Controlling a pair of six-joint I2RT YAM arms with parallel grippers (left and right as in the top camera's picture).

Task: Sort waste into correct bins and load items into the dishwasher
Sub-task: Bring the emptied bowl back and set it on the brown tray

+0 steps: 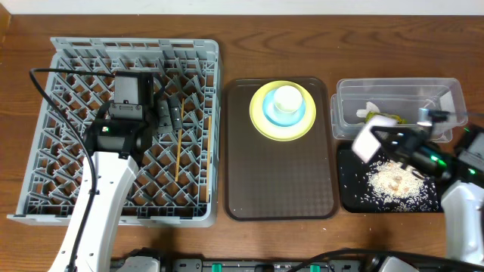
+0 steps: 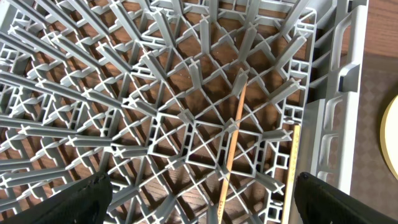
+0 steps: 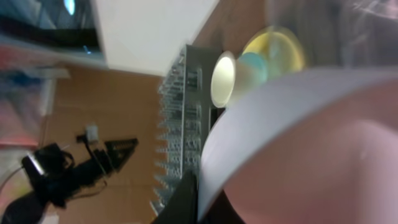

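Lower right of the overhead frame: loose rice crumbs (image 1: 393, 180) heaped on the black tray (image 1: 345, 175). Just above them, right gripper (image 1: 386, 140) clenched on the white bowl (image 1: 367, 140), tipped on its side over that tray. Left of centre, left gripper (image 1: 171, 113) released, fingers (image 2: 84, 200) spread wide above the grey dish rack (image 1: 53, 151), touching nothing. Beneath it, two chopsticks (image 2: 234, 146) lying in the lattice, one along the rack's right wall. Centre, on the brown tray (image 1: 280, 177): small white cup (image 1: 287, 97) in light blue bowl (image 1: 304, 113) on yellow plate (image 1: 261, 125). Upper right, clear tub (image 1: 397, 89) holding yellow-green wrapper (image 1: 382, 119) and white scrap (image 1: 370, 108).
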